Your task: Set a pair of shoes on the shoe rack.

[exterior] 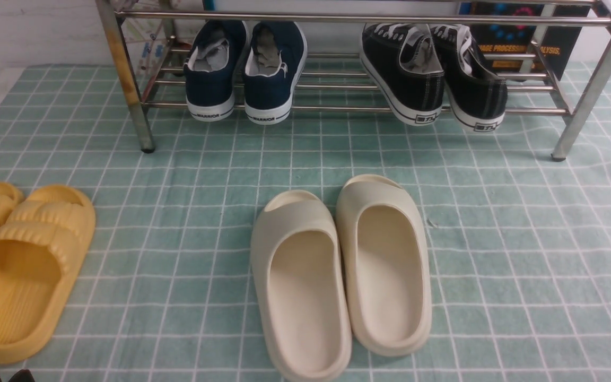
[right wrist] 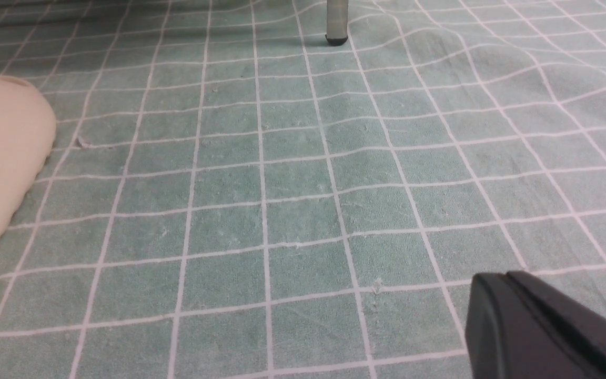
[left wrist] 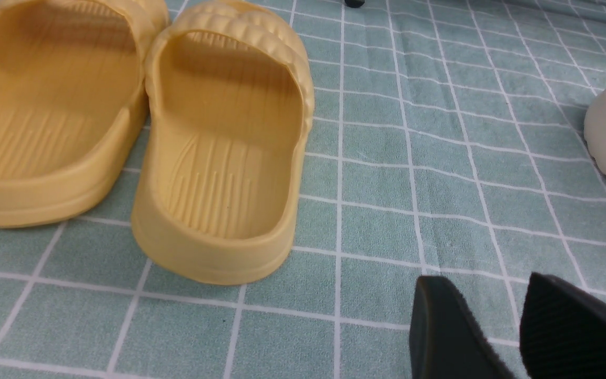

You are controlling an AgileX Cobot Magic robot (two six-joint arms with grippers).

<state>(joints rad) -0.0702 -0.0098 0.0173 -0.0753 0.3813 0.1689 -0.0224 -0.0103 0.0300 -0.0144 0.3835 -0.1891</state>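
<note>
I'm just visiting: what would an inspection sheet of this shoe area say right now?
Surface: green checked cloth, slightly wrinkled.
Job's things: black sneakers sit on the shoe rack, heels overhanging the front bar.
Clutter: navy sneakers on the rack; cream slides and yellow slides on the cloth.
Grippers: left gripper open, empty; right gripper closed, empty.
Cables: nothing seen.
Surroundings: dark printed box behind the rack.
</note>
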